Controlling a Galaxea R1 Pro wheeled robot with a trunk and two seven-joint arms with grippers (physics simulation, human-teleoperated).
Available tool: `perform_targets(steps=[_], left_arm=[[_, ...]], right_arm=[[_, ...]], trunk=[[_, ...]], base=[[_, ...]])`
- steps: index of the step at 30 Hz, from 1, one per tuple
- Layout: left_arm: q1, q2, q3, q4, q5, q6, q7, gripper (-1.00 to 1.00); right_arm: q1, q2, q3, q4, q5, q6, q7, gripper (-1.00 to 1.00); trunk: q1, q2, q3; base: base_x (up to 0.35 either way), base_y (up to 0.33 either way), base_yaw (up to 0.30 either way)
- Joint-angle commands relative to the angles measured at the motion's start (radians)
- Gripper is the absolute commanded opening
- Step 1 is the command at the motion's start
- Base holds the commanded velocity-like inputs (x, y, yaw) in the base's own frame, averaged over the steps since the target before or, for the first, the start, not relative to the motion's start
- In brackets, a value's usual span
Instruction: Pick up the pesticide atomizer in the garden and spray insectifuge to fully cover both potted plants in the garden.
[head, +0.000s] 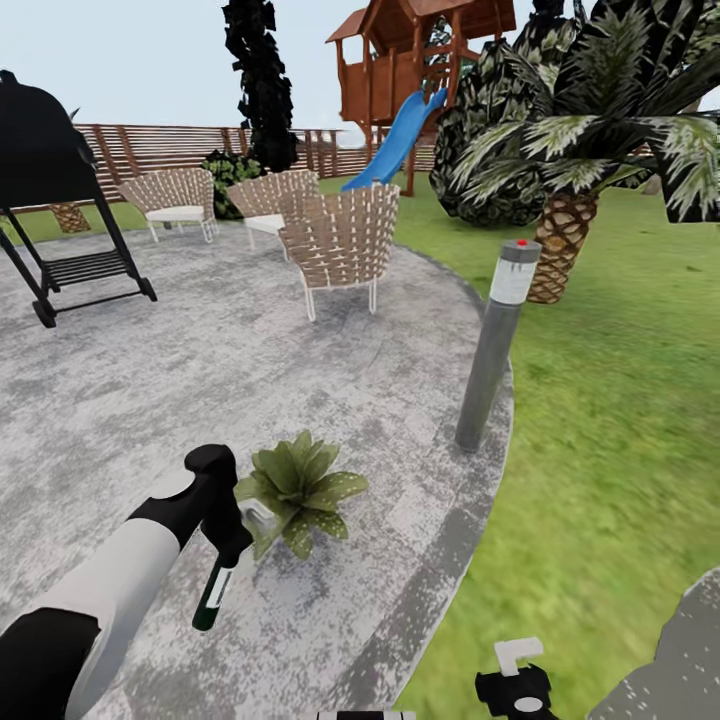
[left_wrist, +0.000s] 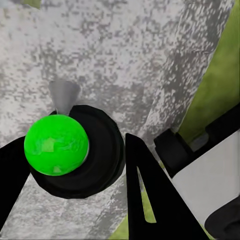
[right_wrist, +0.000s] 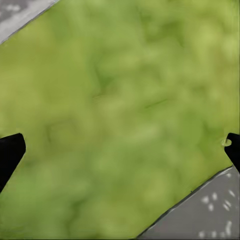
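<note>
Clenched in the left gripper (head: 222, 545), the pesticide atomizer (head: 212, 597) hangs beside a potted plant (head: 298, 490) on the patio (head: 200, 390); light, rigid, probably slick, best held mid-body; the right gripper (right_wrist: 120, 150) is spread, empty.

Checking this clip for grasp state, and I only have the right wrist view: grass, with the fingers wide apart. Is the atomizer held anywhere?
Observer: Yes. In the head view the left gripper is shut on the pesticide atomizer, which hangs down from it.
Operator: Any plant near it?
Observer: One potted plant sits on the gravel patio, just beside that gripper.
Operator: Anything else close by?
Observer: A grey post lamp stands at the patio's edge, beyond the plant.
</note>
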Motion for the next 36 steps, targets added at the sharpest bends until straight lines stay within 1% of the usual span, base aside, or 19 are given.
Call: perform_targets(steps=[1, 10, 14, 20, 22, 23, 24, 25, 27, 34, 36], left_arm=[[-0.001, 0.002, -0.003, -0.002, -0.006, 0.01, -0.009, -1.0], [-0.002, 0.0, -0.003, -0.003, -0.009, 0.011, -0.009, -1.0], [0.0, 0.0, -0.006, -0.003, -0.009, 0.01, -0.009, -1.0], [0.004, -0.004, -0.003, -0.002, -0.01, 0.012, -0.009, -1.0], [0.026, 0.002, 0.001, -0.002, -0.009, 0.011, -0.009, -1.0], [0.048, 0.006, 0.004, -0.002, -0.009, 0.01, -0.009, -1.0], [0.066, 0.016, 0.006, -0.004, -0.008, 0.009, -0.009, -1.0], [0.081, 0.037, 0.008, -0.01, -0.005, 0.009, -0.009, -1.0], [0.085, 0.046, 0.008, -0.014, -0.001, 0.01, -0.009, -1.0], [0.088, 0.042, 0.003, -0.016, -0.006, 0.01, -0.009, -1.0], [0.09, 0.035, 0.003, -0.016, 0.002, 0.009, -0.009, -1.0]], right_arm=[[-0.001, 0.0, 0.006, 0.002, 0.001, -0.01, -0.005, 1.0], [-0.001, -0.001, 0.006, 0.002, 0.002, -0.022, -0.005, 1.0], [-0.001, -0.001, 0.005, 0.002, 0.001, -0.022, -0.005, 1.0], [-0.001, -0.001, 0.005, 0.002, 0.001, -0.022, -0.005, 1.0], [-0.001, -0.001, 0.005, 0.002, 0.001, -0.022, -0.005, 1.0], [-0.001, -0.001, 0.005, 0.002, 0.001, -0.021, -0.005, 1.0], [-0.001, -0.001, 0.005, 0.002, 0.001, -0.022, -0.005, 1.0], [-0.001, -0.001, 0.005, 0.002, 0.001, -0.021, -0.005, 1.0], [-0.001, -0.001, 0.005, 0.002, 0.001, -0.022, -0.005, 1.0], [-0.001, -0.001, 0.006, 0.002, 0.001, -0.023, -0.005, 1.0], [-0.001, -0.001, 0.006, 0.001, 0.001, -0.023, -0.005, 1.0]], trunk=[[0.0, 0.0, -0.001], [0.0, 0.0, -0.001], [0.0, 0.0, 0.001], [0.0, 0.0, 0.004], [0.0, 0.0, 0.004], [0.0, 0.0, 0.005], [0.0, 0.0, 0.005], [0.0, 0.0, 0.005], [0.0, 0.0, 0.005], [0.0, 0.0, 0.005], [0.0, 0.0, 0.005]], base=[[0.084, 0.304, -0.002], [0.051, 0.311, -0.011], [0.001, 0.292, -0.214], [0.0, 0.03, -0.252], [0.0, 0.001, -0.254], [0.0, 0.0, -0.25], [0.0, 0.0, -0.235], [0.0, 0.0, -0.125], [0.0, 0.085, -0.061], [0.0, 0.239, -0.008], [0.0, 0.032, 0.0]])
